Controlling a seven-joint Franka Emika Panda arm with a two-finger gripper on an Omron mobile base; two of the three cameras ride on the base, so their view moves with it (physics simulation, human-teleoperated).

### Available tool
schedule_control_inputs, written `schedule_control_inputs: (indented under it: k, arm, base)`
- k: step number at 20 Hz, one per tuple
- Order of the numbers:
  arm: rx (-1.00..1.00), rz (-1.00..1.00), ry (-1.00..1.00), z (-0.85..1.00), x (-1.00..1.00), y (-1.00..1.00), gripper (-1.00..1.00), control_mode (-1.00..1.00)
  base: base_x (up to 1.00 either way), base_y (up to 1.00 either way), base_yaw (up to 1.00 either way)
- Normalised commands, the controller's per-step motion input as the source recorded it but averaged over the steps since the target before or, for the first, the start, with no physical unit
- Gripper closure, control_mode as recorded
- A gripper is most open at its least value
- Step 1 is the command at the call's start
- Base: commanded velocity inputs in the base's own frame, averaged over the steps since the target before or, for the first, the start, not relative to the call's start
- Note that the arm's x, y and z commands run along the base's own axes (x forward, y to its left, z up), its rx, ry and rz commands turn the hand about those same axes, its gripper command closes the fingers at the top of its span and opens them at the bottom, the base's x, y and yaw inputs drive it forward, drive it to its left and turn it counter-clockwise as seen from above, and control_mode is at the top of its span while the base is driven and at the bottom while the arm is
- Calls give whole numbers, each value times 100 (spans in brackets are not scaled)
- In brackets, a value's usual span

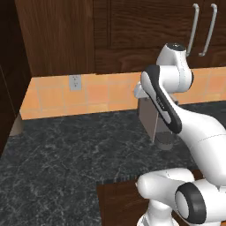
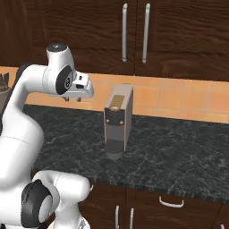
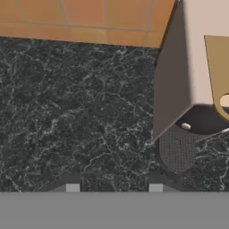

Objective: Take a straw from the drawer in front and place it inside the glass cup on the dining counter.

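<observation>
1. Nearest the lens in the hand view, the gripper shows its two small light grey fingertips. They stand spread apart, with bare worktop between them and nothing held.
2. The black worktop is glossy stone, speckled and veined in grey. Behind it runs a wall of square orange tiles.
3. A coffee machine is a tall, smooth grey-beige box with a tan panel on top. At its foot is a round, dark, perforated drip tray. The right edge of the hand view cuts the machine off.
4. The right base view shows the machine whole and upright on the worktop, with the gripper hanging above the stone to its left, well apart from it.
5. In the left base view the white arm covers most of the machine, and a pale wall socket sits in the tiles.
6. Dark, grained wooden cupboards with long silver bar handles hang above.
7. Below the worktop edge, the right base view shows a brown drawer front with a curved silver handle. The left base view shows a brown wooden panel, half hidden by the arm. Whether either is the task's drawer I cannot tell.
8. Something dark stands at the left edge, too cropped to make out.
</observation>
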Motion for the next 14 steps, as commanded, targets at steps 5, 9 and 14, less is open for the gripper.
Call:
schedule_control_inputs:
  k: [5,9,14]
  arm:
    - [0,0,0,0,0,0,-100,100]
    - [0,0,0,0,0,0,-100,100]
    - [0,0,0,0,0,0,-100,100]
  base:
    - [-40,-2,0]
    - [-55,-46,9]
    - [-2,-73,38]
